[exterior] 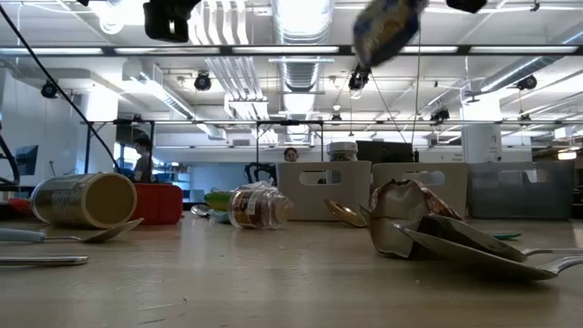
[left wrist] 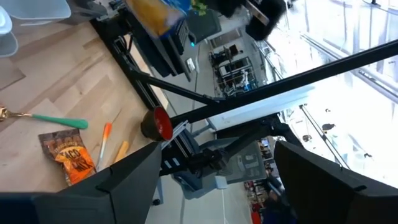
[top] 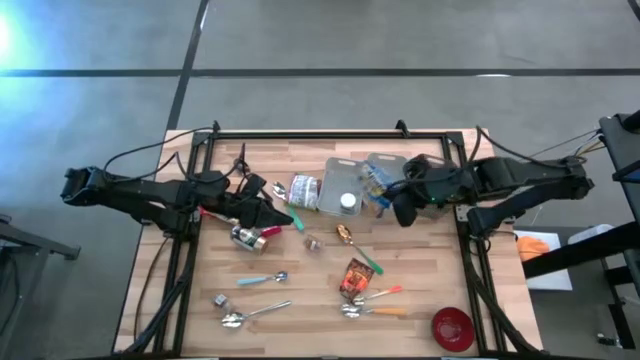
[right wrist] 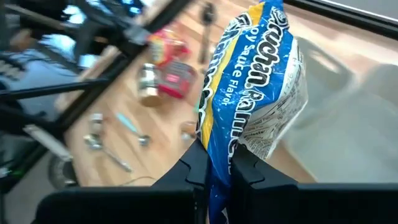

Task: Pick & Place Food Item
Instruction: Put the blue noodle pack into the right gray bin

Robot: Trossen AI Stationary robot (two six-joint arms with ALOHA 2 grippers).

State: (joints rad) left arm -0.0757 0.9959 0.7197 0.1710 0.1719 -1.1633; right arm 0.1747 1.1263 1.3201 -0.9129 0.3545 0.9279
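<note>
The right gripper point(right wrist: 214, 165), at right of centre in the high view, pinches a blue ramen packet point(right wrist: 252, 87), while the left gripper point(top: 283, 215), fingers spread, holds nothing at centre left.

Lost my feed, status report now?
Right gripper shut on ramen packet, held high above table. Left gripper open, empty. Nothing blocking.

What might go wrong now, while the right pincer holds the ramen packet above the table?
1. The right pincer pinches only one edge of the ramen packet, so the hanging packet may slip or swing.
2. If it falls, it may land on the clear containers or the jar below.
3. The left pincer, open, waits close by; the arms might collide.
</note>
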